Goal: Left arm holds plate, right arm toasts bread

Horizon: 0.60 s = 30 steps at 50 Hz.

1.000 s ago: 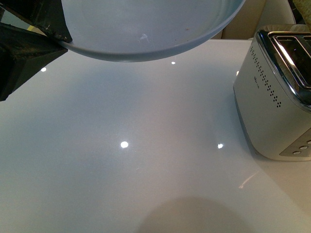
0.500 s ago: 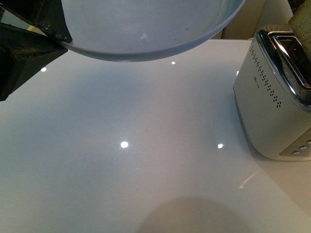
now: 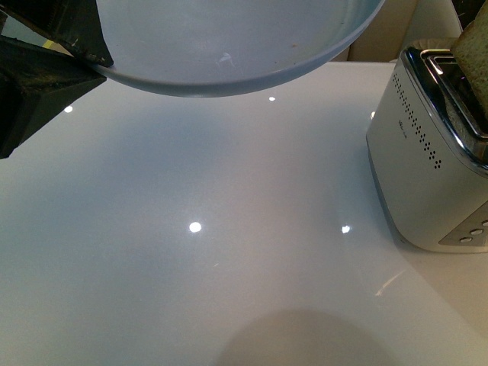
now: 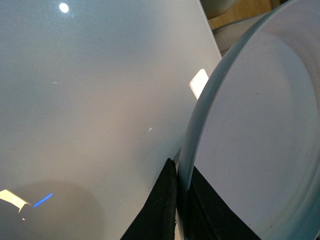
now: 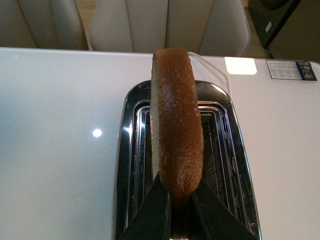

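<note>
Partly off-frame: plate [image 3: 229, 38], bread [image 3: 476, 61].

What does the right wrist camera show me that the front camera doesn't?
Right wrist only: the right gripper pinching the bread edge-on over the toaster, looking down into its slots, and chairs beyond the table. Front only: the left gripper clamped on the rim of the plate, which is raised off the table, plus the toaster's perforated side and buttons. Both: toaster, white table, and the bread, though the front view catches only a corner of it at its right edge.
</note>
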Each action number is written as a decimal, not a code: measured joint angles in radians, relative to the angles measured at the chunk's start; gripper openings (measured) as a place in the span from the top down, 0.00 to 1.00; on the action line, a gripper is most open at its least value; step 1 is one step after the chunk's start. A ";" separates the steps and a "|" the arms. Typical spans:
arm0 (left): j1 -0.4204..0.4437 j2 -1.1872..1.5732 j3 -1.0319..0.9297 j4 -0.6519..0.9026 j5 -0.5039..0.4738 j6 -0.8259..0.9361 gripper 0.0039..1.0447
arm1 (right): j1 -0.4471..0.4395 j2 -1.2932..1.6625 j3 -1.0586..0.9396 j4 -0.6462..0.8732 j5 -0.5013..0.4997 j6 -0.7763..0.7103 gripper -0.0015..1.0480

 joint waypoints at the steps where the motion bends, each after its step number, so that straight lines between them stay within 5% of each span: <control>1: 0.000 0.000 0.000 0.000 0.000 0.000 0.97 | -0.002 0.000 -0.003 0.000 -0.003 0.003 0.97; 30: 0.000 0.000 0.000 0.000 0.000 0.000 0.97 | -0.016 0.055 -0.030 0.042 -0.013 0.010 0.97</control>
